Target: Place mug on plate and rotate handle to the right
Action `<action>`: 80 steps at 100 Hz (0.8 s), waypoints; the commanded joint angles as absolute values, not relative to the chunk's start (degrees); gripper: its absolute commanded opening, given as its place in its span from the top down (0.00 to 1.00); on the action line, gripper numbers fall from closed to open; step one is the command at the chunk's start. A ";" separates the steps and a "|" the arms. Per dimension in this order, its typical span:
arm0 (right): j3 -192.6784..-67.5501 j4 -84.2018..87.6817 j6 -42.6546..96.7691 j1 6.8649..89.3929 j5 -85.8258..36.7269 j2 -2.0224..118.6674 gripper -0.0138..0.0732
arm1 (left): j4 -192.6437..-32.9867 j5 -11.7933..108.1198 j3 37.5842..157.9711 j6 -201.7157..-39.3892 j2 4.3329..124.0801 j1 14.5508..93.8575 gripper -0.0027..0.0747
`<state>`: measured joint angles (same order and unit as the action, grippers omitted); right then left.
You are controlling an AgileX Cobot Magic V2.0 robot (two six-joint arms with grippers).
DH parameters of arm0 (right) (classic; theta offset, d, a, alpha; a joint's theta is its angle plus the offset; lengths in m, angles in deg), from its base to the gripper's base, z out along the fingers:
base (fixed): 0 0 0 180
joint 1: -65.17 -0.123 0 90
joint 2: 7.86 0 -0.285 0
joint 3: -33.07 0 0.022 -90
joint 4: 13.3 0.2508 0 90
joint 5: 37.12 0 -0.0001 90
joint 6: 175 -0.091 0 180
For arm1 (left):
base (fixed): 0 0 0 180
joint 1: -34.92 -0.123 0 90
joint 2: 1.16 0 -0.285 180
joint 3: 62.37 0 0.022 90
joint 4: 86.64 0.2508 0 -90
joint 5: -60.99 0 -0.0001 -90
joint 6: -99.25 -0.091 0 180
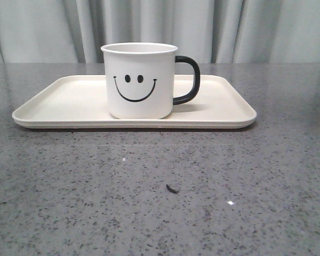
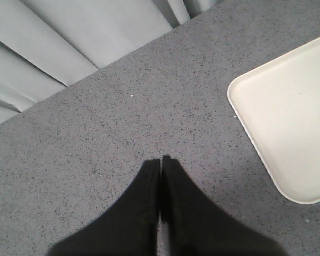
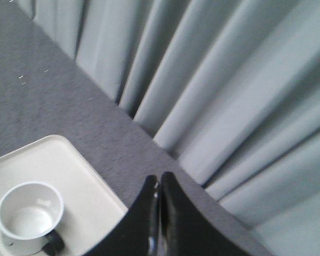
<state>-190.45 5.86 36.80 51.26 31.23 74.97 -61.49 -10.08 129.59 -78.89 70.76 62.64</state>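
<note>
I find the mug upright on the plate, handle at three o'clock; both grippers, left gripper and right gripper, closed empty; nothing outstanding.

Your backdrop: stone and drapery.
You face a dark grey speckled stone-look tabletop under soft glints of light, with pale grey pleated curtains hanging behind it.

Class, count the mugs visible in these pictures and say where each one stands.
1. The mug stands upright on the plate, near its middle, handle pointing right. None appears hidden.
</note>
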 commanded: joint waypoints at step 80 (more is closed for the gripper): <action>-131.57 -23.33 -1.63 59.60 -6.83 27.01 0.91 | -65.12 -0.52 129.70 -77.36 62.78 63.01 0.99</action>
<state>-135.37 -21.23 0.36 59.15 -1.51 29.92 -65.10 -5.29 129.23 -78.02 64.64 62.64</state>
